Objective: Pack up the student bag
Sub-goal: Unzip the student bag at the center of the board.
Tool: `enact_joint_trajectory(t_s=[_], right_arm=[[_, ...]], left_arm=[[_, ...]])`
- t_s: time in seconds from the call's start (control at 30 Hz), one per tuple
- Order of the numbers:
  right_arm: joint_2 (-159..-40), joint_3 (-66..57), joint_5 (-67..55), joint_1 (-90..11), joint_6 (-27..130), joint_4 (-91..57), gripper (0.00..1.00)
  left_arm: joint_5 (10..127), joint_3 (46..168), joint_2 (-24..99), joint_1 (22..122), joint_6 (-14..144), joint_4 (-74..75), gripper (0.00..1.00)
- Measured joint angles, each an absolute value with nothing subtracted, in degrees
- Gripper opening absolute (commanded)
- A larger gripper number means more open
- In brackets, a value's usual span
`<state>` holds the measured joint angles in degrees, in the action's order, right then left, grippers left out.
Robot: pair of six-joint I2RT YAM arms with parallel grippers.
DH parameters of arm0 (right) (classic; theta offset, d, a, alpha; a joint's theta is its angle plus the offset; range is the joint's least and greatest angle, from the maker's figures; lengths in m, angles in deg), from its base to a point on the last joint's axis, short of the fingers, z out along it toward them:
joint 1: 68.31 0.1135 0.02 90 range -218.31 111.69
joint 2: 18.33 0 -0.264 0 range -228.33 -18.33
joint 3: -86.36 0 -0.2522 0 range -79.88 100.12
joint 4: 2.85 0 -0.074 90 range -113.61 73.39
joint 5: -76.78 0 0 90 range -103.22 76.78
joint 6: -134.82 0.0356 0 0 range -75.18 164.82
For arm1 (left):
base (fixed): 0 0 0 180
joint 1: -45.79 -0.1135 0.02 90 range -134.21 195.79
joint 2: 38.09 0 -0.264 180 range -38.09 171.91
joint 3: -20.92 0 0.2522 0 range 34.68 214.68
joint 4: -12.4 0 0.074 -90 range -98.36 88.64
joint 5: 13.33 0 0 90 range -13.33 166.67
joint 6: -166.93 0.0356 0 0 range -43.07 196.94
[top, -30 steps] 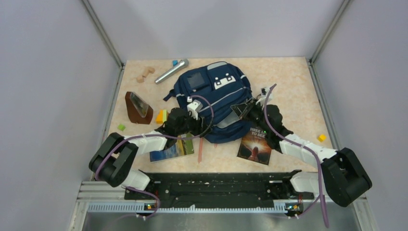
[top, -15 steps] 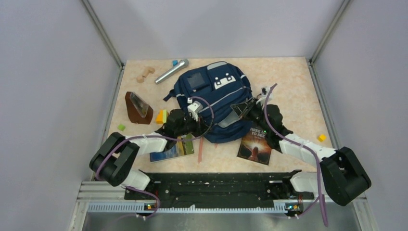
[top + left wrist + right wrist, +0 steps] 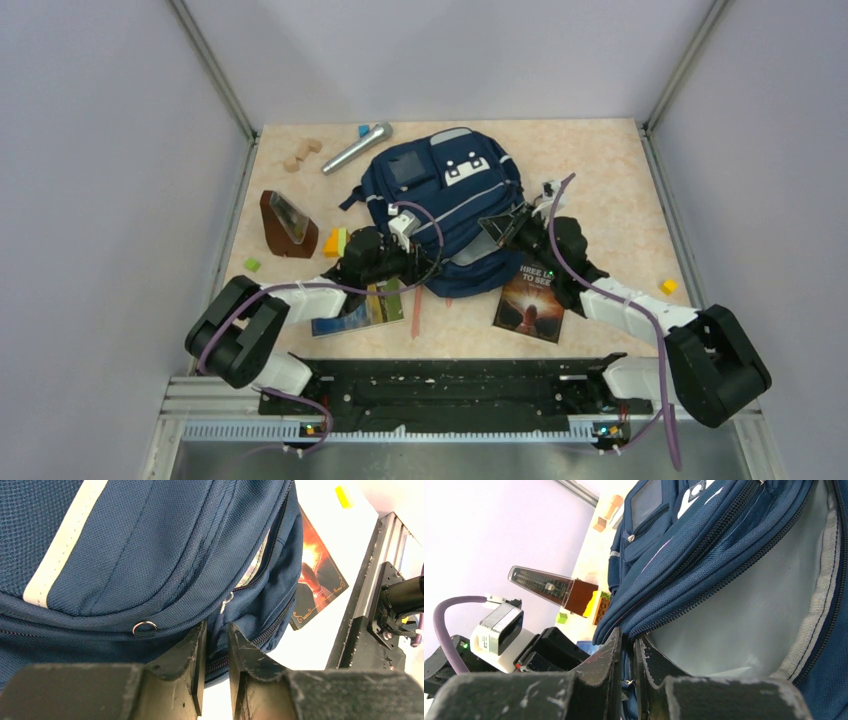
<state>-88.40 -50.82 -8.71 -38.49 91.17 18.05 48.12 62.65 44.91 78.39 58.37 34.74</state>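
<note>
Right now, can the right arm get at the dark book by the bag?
Probably not: the right claw is shut on the bag's open edge, and the book lies partly under that arm. It would need to let go first.

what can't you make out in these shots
Top external: ends of the student bag opening, covered by the left arm and right arm.
Right wrist: bag contents; only grey lining shows.
Left wrist: whether left gripper pinches fabric; the fingers hide it.
Top external: dark book title, cut off by the right arm.

Plain lilac walls [image 3: 110,150] enclose a speckled peach tabletop [image 3: 600,170] under even light.
</note>
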Motion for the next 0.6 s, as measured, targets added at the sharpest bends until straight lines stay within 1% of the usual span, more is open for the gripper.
enact_joint_trajectory(t_s=[0.07,0.17,0.23,0.33,0.43,0.6], right_arm=[[-88.48,-50.82,-8.55,-38.49,91.17,18.05,0.01],[-88.53,-50.82,-8.53,-38.49,91.17,18.03,0.01],[-88.53,-50.82,-8.53,-38.49,91.17,18.03,0.01],[-88.55,-50.82,-8.53,-38.49,91.17,18.00,0.01],[-88.55,-50.82,-8.55,-38.49,91.15,17.89,0.01],[-88.55,-50.82,-8.62,-38.49,91.08,17.68,0.00]], left_arm=[[47.99,62.71,45.48,78.39,58.32,35.54,0.32],[47.94,62.87,46.20,78.39,58.15,36.00,0.31],[47.94,63.08,46.71,78.39,58.13,36.13,0.26],[47.97,63.41,47.38,78.39,57.73,36.20,0.12],[47.83,63.52,47.65,78.41,57.51,36.44,0.01],[49.06,63.52,46.97,78.59,57.32,35.57,0.00]])
